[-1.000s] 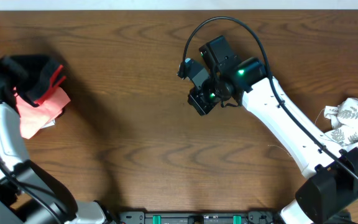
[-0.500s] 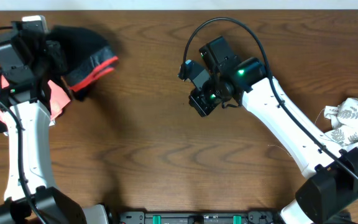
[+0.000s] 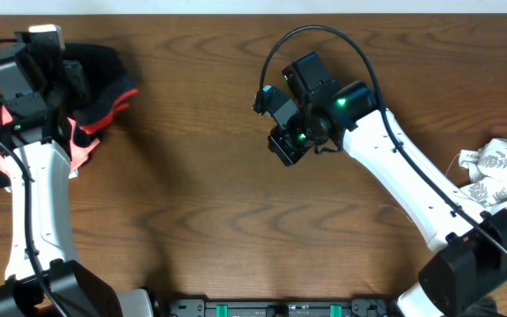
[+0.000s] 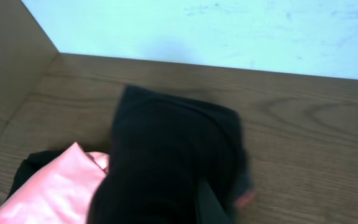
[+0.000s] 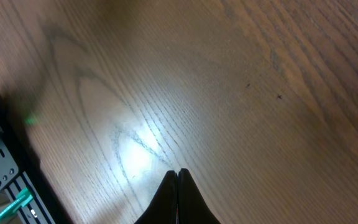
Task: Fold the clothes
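Bunching around the closed left fingers (image 3: 70,81) sit black leggings (image 3: 106,84).

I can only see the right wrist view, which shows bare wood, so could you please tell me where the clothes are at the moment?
Observer: The black leggings are bunched at the far left of the table, held by the left gripper.
Operator: Thank you; is anything on my side?
Observer: A white leaf-print cloth lies at the right edge.
Operator: And the pink one?
Observer: The coral-pink cloth lies at the left too, beside the leggings.
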Available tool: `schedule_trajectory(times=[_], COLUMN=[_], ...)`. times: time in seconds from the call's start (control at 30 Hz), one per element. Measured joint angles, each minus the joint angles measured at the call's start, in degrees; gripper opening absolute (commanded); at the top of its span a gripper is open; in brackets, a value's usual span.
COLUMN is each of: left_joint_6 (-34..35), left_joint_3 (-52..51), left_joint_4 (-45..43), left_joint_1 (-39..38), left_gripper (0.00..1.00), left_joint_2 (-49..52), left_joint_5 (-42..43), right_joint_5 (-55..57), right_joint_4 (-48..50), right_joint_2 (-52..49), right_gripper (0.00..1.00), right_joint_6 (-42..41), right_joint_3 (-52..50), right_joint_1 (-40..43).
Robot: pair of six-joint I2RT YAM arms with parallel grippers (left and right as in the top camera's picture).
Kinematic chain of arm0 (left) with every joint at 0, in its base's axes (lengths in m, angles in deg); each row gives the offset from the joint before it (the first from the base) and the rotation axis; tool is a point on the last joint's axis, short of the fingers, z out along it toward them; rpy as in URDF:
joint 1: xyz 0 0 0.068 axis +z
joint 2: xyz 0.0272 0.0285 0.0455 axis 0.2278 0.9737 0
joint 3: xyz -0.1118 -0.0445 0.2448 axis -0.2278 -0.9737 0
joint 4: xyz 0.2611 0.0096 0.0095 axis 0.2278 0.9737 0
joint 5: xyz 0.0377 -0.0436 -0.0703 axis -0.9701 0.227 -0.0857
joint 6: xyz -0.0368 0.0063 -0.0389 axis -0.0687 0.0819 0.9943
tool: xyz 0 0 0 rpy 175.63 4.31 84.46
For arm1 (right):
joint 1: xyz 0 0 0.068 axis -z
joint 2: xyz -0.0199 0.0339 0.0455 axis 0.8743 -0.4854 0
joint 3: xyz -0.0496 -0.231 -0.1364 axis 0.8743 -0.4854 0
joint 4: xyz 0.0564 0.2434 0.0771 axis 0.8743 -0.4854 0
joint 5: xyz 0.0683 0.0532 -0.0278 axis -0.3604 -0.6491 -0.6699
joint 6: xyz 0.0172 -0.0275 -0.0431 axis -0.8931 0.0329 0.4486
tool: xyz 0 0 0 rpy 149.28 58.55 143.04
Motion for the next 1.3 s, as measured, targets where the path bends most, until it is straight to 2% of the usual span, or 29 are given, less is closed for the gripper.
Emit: schedule_trajectory(times=[0.37,0.57,0.77,0.9,1.07,1.3], left_joint_6=[4.79,11.06,20.13,25.83,31.85,36.02], left_joint_3=[0.0,0.0,0.0,0.0,0.0,0.0], left_joint_4=[-0.33,-0.37,-0.37,-0.61,-5.05,-7.23], left_joint_1=[-2.16,-7.61,-12.02,-13.73,-15.39,-17.38], left_gripper=[0.06,0.06,0.06,0.06,0.06,0.06], left_joint_2=[0.0,0.0,0.0,0.0,-0.02,-2.14], left_joint_5=[4.55,8.61,13.46,15.06,17.75,19.21], right_joint_5=[0.17,5.95,9.88,6.67,-0.83,-8.17], right_joint_4=[0.0,-0.57,-2.4,-4.15,-2.27,0.63], right_joint_2=[0.0,-0.02,-0.04,-0.04,-0.04,-0.07], right_gripper=[0.01,0.01,0.01,0.02,0.1,0.19], right_joint_6=[-0.04,-4.74,-9.09,-8.92,-9.7,-10.64], right_joint_3=[0.0,0.0,-0.04,-0.07,-0.52,-1.62], right_joint_1=[0.02,0.92,5.81,8.11,8.22,8.22])
